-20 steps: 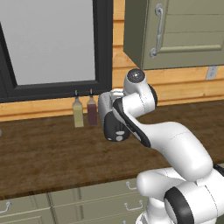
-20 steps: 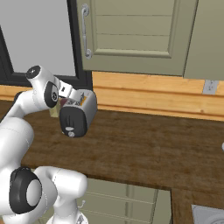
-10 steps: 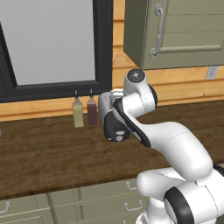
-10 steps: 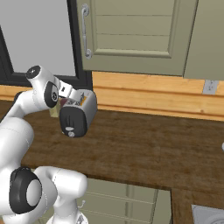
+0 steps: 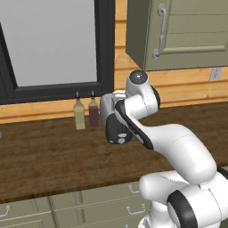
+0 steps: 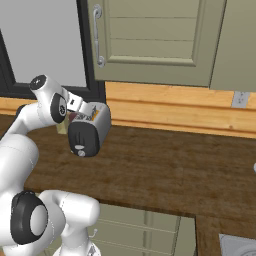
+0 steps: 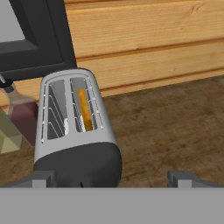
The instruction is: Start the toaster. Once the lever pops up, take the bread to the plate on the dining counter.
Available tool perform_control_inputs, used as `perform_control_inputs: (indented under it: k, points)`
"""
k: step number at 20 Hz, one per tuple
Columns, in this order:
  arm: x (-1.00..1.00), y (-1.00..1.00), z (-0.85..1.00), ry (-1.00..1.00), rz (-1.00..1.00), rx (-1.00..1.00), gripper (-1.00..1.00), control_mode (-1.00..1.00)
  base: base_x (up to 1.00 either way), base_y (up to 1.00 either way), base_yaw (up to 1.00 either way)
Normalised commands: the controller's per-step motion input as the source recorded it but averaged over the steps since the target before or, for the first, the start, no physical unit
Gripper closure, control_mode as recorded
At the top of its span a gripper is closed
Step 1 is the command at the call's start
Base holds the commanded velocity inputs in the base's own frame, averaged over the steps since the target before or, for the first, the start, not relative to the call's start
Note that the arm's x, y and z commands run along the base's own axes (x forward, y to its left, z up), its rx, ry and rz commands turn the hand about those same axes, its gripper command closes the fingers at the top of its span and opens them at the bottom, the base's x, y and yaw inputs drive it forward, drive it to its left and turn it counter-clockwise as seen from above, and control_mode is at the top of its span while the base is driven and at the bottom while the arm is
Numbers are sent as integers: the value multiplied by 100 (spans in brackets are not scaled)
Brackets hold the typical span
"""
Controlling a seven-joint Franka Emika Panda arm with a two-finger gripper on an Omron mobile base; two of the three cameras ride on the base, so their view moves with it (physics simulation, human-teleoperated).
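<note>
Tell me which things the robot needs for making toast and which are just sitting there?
Needed: the toaster, the bread in its right-hand slot, and the open gripper above it.

Just sitting there: the two bottles by the window, the cupboard, the wall socket.

Toaster [image 7: 74, 131] brushed metal, black end panel; worktop [image 7: 175, 127] dark wood-grain.
</note>
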Motion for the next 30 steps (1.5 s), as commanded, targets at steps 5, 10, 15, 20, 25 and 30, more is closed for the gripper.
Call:
perform_control_inputs:
  k: [5,10,15,20,25,30]
  points:
    - [0,0,0,0,0,0,-100,-100,0,0,0]
    - [0,0,0,0,0,0,-100,-100,0,0,0]
    - [0,0,0,0,0,0,-100,-100,0,0,0]
    - [0,0,0,0,0,0,-100,-100,0,0,0]
    - [0,0,0,0,0,0,-100,-100,0,0,0]
    - [0,0,0,0,0,0,-100,-100,0,0,0]
